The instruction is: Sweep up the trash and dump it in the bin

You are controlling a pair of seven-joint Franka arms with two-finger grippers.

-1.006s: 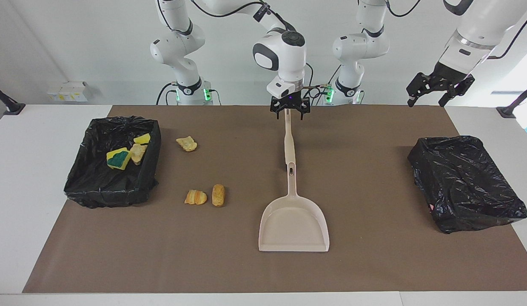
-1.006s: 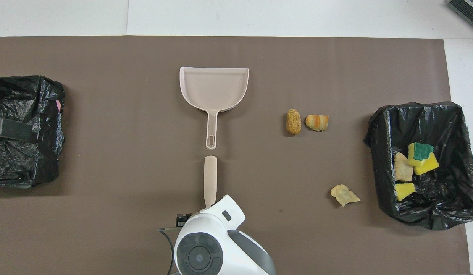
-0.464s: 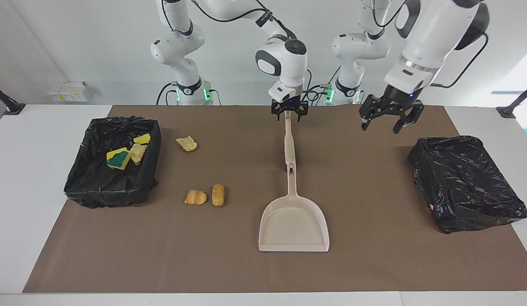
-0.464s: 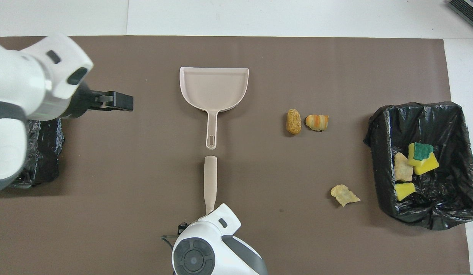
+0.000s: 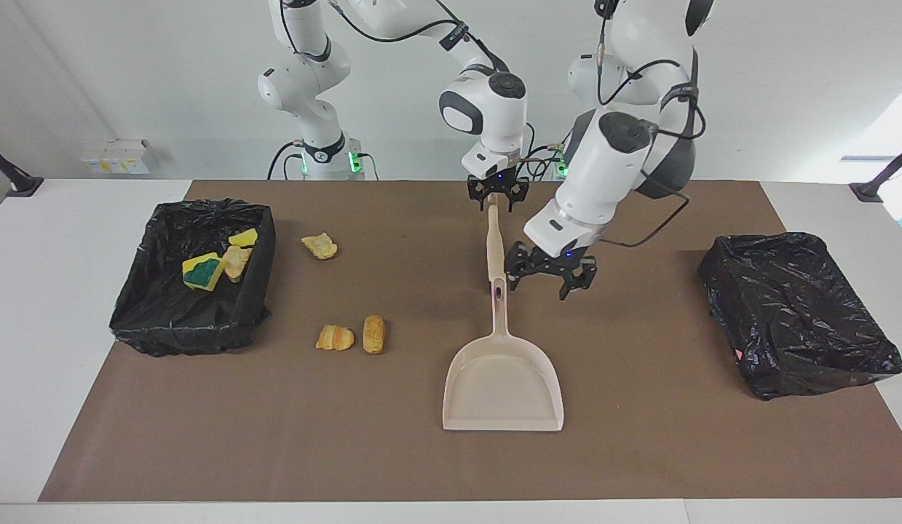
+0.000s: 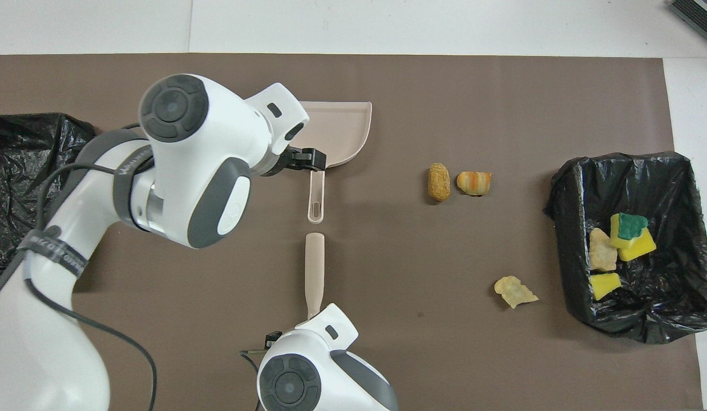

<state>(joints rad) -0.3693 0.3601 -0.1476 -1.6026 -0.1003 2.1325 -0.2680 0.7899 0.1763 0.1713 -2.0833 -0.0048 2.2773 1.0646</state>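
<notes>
1. Nearest the robots, the right end effector (image 5: 497, 191) is low at the end of the brush handle (image 5: 494, 240). I cannot tell if it already pinches the handle.
2. One pale scrap (image 5: 319, 246) lies near the bin (image 5: 255, 291) at the right arm's end of the table (image 5: 640, 451), which already holds sponge pieces (image 5: 203, 271).
3. The left end effector (image 5: 549, 273), fingers spread and holding nothing, hangs just beside the dustpan (image 5: 503, 378) handle.
4. Farther out, two orange-brown lumps (image 5: 352, 336) lie between the bin and the dustpan.
5. I judge the step is picking up the tools. Next, each arm must grip its handle firmly before it sweeps the three scraps.
6. A second ago the left arm was high near the other bin (image 5: 793, 313). It has swung in and come down. The trash has not moved.
</notes>
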